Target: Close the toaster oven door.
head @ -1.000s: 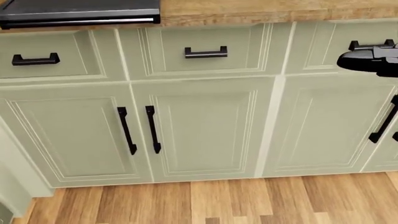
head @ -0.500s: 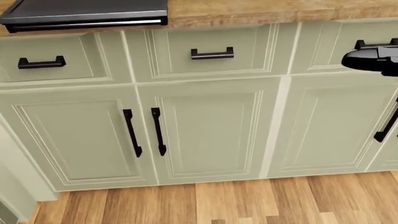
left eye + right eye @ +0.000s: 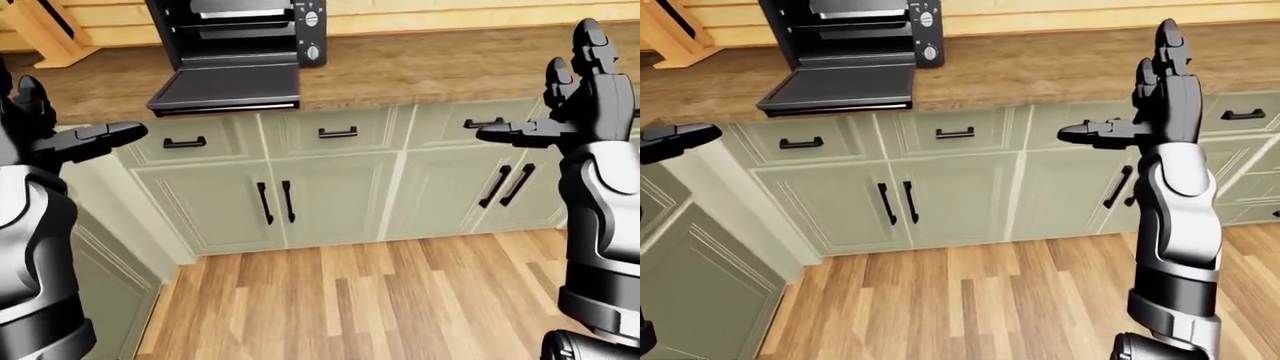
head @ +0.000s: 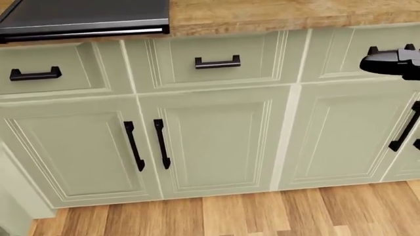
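The black toaster oven (image 3: 240,30) stands on the wooden counter at the top of the left-eye view. Its door (image 3: 228,86) hangs open, lying flat and reaching out over the counter's edge. The head view shows that door (image 4: 85,17) along its top left. My left hand (image 3: 75,112) is raised at the left edge, open, well below and left of the door. At the right, my right hand (image 3: 545,90) is held up with fingers upright and thumb out, open and empty. Both hands are far from the oven.
Pale green cabinets (image 3: 330,195) with black handles run under the counter (image 3: 450,64). A wooden knife block (image 3: 40,30) sits top left. Another cabinet side (image 3: 110,277) juts out at the lower left. Wood plank floor (image 3: 360,300) fills the bottom.
The whole head view has shifted slightly down and left, so the camera moved; more of the open door shows at the top. My right thumb stays at the right edge.
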Robot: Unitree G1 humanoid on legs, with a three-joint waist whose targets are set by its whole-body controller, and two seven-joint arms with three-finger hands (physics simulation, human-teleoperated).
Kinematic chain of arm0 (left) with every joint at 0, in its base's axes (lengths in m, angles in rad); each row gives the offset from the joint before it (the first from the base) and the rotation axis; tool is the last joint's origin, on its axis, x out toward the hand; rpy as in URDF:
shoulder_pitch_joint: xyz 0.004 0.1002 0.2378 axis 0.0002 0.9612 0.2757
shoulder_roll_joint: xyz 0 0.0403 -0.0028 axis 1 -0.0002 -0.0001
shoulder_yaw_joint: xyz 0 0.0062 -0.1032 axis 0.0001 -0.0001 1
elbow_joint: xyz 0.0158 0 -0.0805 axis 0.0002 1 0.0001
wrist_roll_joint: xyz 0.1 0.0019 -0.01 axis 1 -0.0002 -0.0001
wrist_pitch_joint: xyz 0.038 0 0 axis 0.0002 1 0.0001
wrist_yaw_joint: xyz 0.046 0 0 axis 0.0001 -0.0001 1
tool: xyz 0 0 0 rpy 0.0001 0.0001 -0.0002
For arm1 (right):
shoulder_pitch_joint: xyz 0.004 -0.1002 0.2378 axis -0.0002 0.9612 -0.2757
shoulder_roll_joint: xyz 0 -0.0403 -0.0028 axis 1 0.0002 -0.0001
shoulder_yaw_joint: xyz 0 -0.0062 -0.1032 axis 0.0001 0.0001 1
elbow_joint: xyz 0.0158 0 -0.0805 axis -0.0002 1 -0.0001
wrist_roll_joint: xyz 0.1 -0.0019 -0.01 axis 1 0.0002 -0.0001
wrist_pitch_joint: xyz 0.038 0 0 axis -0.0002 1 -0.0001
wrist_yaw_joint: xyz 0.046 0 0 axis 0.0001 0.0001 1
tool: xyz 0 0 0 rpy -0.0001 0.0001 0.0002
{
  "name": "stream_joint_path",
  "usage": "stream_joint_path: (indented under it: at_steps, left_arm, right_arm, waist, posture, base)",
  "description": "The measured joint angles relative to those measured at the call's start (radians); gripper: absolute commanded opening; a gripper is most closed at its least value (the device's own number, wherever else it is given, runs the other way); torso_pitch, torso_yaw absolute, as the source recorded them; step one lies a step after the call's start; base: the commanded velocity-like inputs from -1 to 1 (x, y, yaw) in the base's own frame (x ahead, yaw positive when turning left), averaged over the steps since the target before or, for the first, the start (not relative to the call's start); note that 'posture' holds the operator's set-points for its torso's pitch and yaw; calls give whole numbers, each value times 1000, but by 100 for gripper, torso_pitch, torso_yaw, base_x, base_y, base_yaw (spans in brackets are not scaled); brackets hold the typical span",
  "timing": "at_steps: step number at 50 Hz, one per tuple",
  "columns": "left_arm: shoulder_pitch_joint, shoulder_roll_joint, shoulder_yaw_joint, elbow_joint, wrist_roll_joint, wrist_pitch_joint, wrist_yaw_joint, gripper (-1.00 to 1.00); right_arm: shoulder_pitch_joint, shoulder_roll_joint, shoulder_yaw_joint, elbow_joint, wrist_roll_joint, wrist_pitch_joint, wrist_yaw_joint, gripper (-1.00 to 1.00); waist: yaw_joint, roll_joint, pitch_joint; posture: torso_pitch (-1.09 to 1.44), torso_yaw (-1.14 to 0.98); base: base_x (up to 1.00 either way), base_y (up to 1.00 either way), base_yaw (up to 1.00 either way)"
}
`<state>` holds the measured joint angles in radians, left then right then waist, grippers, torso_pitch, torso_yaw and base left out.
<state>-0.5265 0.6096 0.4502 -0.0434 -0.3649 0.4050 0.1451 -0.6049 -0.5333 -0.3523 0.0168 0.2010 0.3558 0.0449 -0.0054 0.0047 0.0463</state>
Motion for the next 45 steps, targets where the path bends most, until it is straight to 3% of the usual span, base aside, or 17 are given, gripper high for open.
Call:
stream_joint_path:
  at_steps: [3,5,10,16,18,19,20,23,25,29,31,36,41,44,45]
  left_arm:
    - [-4,3,2,-9,2,-8,0,100]
    - [-6,9,6,-6,0,-8,-2,100]
    - [6,10,23,14,3,0,8,100]
    - [7,11,20,4,-2,-3,6,100]
    - [6,10,18,3,-2,-1,6,100]
    - [3,7,15,0,-3,-1,5,100]
    - [6,3,10,-1,-4,-2,3,100]
    - [9,3,-3,8,-10,7,-4,100]
    - [3,10,1,12,-12,12,-6,100]
    - [-11,27,16,-4,-15,7,-5,100]
    - [-15,35,21,-8,-18,0,-4,100]
    - [-5,48,44,15,-19,2,10,100]
    - [-5,50,39,12,-24,-3,12,100]
    - [-8,57,42,11,-30,-5,15,100]
    - [-8,48,40,6,-32,-8,17,100]
  right_arm:
    - [-4,-2,-2,-7,1,-6,1,100]
    - [-9,-3,1,-9,2,-5,2,100]
    - [2,13,26,3,7,5,11,100]
    - [-7,4,14,-17,6,4,10,100]
    - [-9,2,13,-24,3,-3,12,100]
    - [-10,-3,10,-24,2,-6,13,100]
    - [-8,-4,5,-22,0,-8,12,100]
    - [6,0,-5,-6,-5,1,7,100]
    - [1,-2,-2,-5,-5,11,6,100]
    - [-17,-10,-3,-27,2,25,6,100]
    - [-29,-16,-1,-34,6,32,5,100]
    - [-28,-10,21,-23,15,33,12,100]
    - [-48,-28,8,-33,19,48,9,100]
    - [-63,-40,6,-64,21,56,7,100]
    - [-64,-47,3,-71,20,58,7,100]
  waist:
    - [-4,41,0]
    - [-4,86,-12]
    - [13,61,-8]
    - [12,-17,-4]
    - [13,-54,-8]
    - [6,-56,-10]
    - [-1,-44,-4]
    - [-6,-42,-7]
    - [-3,-26,-8]
    - [-3,32,2]
    - [-5,76,-6]
    - [14,55,-6]
    - [10,-3,1]
    - [10,-56,-6]
    - [1,-48,-7]
  posture:
    - [0,0]
    - [0,0]
    - [0,0]
    - [0,0]
    - [0,0]
    - [0,0]
    - [0,0]
    - [0,0]
    - [0,0]
    - [0,0]
    - [0,0]
    - [0,0]
    - [0,0]
    - [0,0]
    - [0,0]
  base:
    - [5,9,0]
    - [6,9,0]
    - [5,9,0]
    - [5,8,0]
    - [5,9,0]
    - [5,9,0]
    - [5,9,0]
    - [5,9,0]
    - [5,8,0]
    - [4,9,0]
    - [5,9,0]
    - [5,9,0]
    - [5,8,0]
    - [4,9,0]
    - [5,8,0]
